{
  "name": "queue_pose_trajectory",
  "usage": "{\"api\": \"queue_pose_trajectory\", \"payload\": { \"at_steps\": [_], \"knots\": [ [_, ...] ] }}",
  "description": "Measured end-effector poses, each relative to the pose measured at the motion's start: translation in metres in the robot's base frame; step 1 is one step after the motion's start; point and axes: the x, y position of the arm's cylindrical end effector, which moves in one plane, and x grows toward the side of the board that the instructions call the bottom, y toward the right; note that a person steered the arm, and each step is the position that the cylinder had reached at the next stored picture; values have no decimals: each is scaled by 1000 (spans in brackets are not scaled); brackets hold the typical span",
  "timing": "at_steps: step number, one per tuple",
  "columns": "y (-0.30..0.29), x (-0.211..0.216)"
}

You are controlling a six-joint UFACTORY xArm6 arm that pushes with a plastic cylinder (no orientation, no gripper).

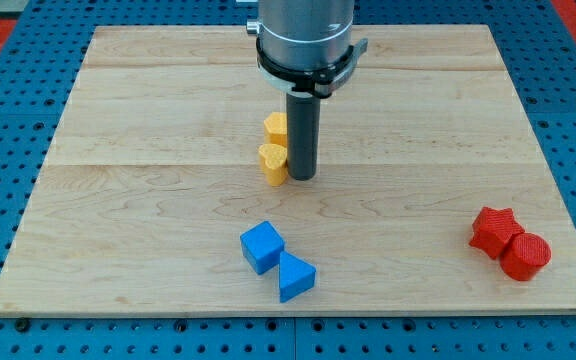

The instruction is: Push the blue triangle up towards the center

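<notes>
The blue triangle [295, 277] lies near the view's bottom, just left of the middle of the wooden board [148, 120]. A blue cube [262, 246] touches its upper left side. My tip [302, 178] rests on the board at about the centre, well above the blue triangle and apart from it. Right beside my tip on its left stands a yellow heart-shaped block [272, 163], with a second yellow block [276, 127] just above it, partly behind the rod.
A red star-shaped block [494, 230] and a red cylinder [525, 256] sit together at the view's lower right. The board lies on a blue perforated table [8, 130].
</notes>
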Motion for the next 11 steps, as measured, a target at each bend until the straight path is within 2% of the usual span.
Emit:
{"api": "queue_pose_trajectory", "payload": {
  "at_steps": [1,2,3,4,5,6,9,11],
  "knots": [
    [-33,22],
    [-42,-15],
    [-21,-28],
    [38,21],
    [67,127],
    [64,152],
    [35,152],
    [-37,151]
  ]
}}
